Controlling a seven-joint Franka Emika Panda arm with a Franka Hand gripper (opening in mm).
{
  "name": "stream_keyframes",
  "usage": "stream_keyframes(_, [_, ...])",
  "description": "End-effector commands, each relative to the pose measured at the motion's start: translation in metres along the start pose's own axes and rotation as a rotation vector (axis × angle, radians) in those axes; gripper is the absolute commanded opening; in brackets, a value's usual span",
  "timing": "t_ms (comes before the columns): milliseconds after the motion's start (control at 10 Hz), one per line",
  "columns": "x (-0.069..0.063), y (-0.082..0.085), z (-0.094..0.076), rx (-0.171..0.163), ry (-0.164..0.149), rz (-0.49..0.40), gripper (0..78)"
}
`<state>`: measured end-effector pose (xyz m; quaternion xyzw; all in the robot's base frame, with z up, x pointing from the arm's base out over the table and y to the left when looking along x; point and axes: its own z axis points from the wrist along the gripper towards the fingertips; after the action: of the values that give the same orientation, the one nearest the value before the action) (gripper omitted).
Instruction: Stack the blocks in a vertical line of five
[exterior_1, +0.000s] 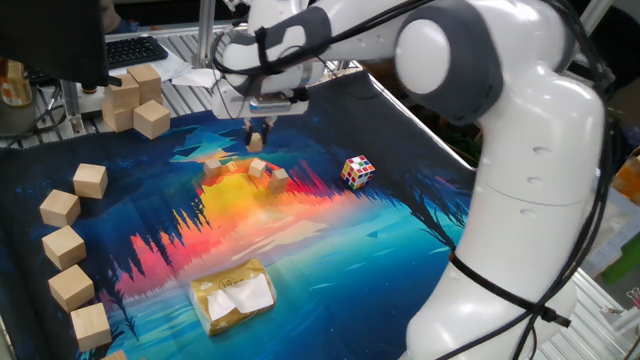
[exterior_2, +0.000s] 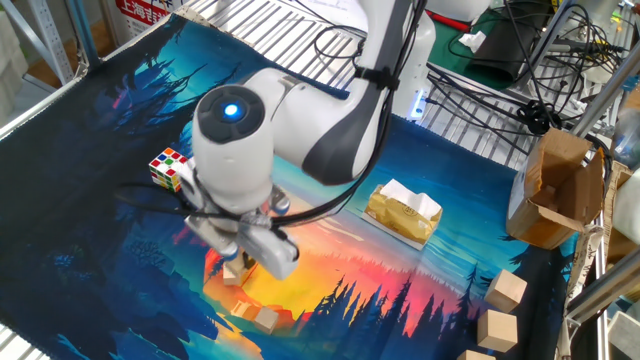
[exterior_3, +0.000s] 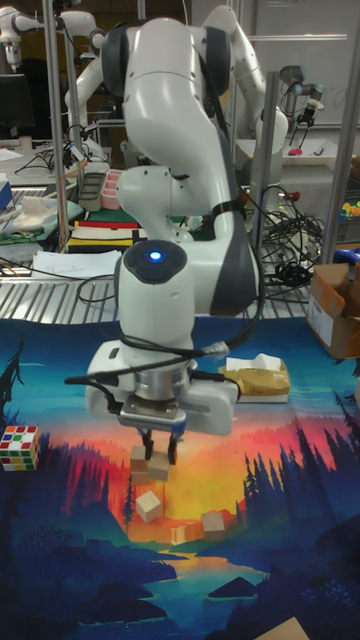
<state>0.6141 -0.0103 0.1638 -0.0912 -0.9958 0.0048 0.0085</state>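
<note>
Gripper (exterior_3: 158, 447): fingers closed on one tiny tan wooden block (exterior_3: 157, 468), held above the mat. Remaining blocks (exterior_1: 262, 171): loose cluster on the mat's orange patch, directly below and slightly forward of the gripper, left of the puzzle cube (exterior_1: 358, 171). No stack started.

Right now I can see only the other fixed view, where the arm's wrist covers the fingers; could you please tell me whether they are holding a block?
Observer: Yes. In the tall fixed view the fingers are closed on one small tan block.
Operator: Thank you. Is it resting on the mat?
Observer: It appears not. In one fixed view it hangs above the mat, clear of the loose blocks.
Operator: Where are the nearest of those?
Observer: Two loose blocks lie close together on the orange patch, on the camera's side of the fingers.
</note>
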Motion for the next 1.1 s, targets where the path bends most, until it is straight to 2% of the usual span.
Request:
stream_keyframes(100, [0.041,-0.042,0.0,0.012,0.002,-0.045,1.4])
stream_keyframes(400, [0.05,-0.061,0.003,0.011,0.004,-0.082,1.4])
stream_keyframes(700, [0.061,-0.065,0.008,0.009,-0.001,-0.103,1.4])
stream_keyframes(1100, [0.062,-0.063,0.013,-0.002,0.001,-0.125,1.4])
